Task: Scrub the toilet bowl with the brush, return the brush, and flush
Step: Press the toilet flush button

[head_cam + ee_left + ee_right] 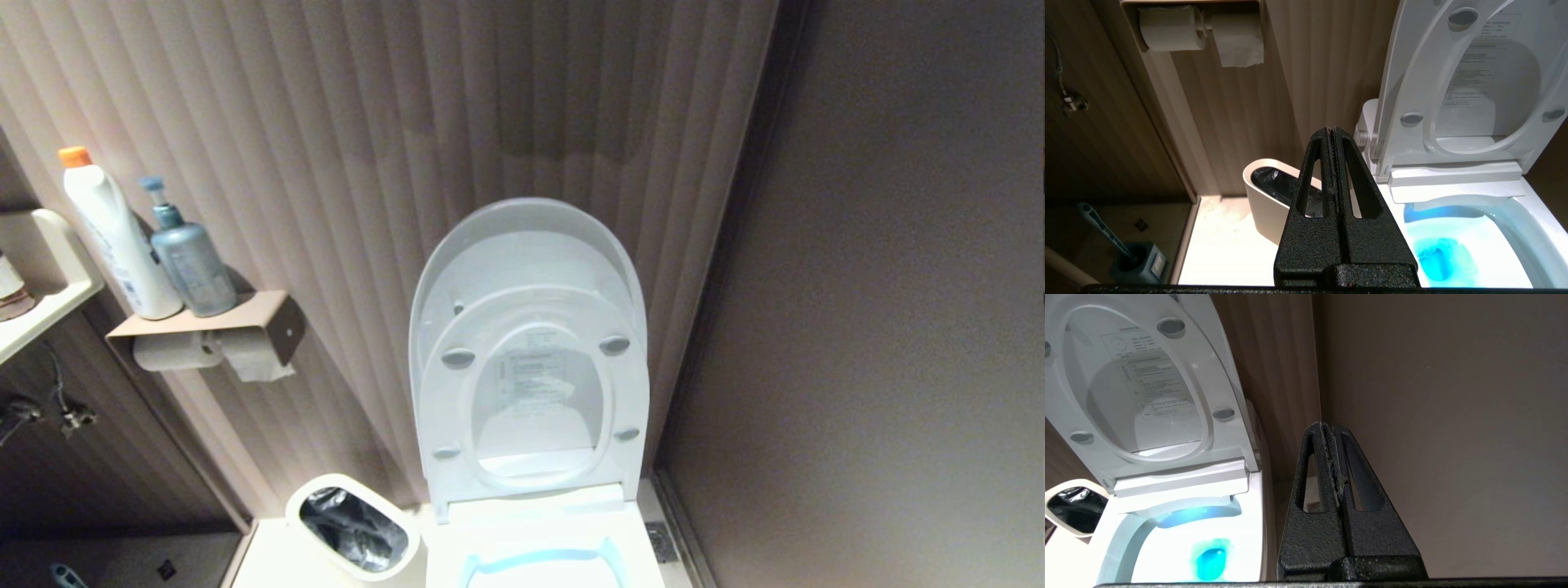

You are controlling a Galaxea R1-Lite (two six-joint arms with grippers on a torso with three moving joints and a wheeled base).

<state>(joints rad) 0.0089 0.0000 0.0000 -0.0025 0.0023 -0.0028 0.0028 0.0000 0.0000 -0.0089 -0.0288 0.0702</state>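
Observation:
The toilet bowl point(539, 513) stands low in the middle of the head view, its seat and lid point(531, 269) raised against the ribbed wall. Blue water lies in the toilet bowl point(1457, 228), which also appears in the right wrist view point(1216, 526). My left gripper point(1333, 130) is shut and empty, hanging above the floor between the waste bin and the bowl's left side. The right gripper point(1327, 426) is also shut and empty, beside the bowl's right side near the wall. Neither gripper shows in the head view. The brush is in view.
An off-white waste bin point(314, 492) with a black liner stands left of the bowl. A dark blue-handled brush point(1102, 230) stands in a grey-blue holder point(1143, 267) further left. Two bottles point(122, 237) stand on a shelf over paper rolls point(175, 349). A plain wall point(882, 327) closes the right.

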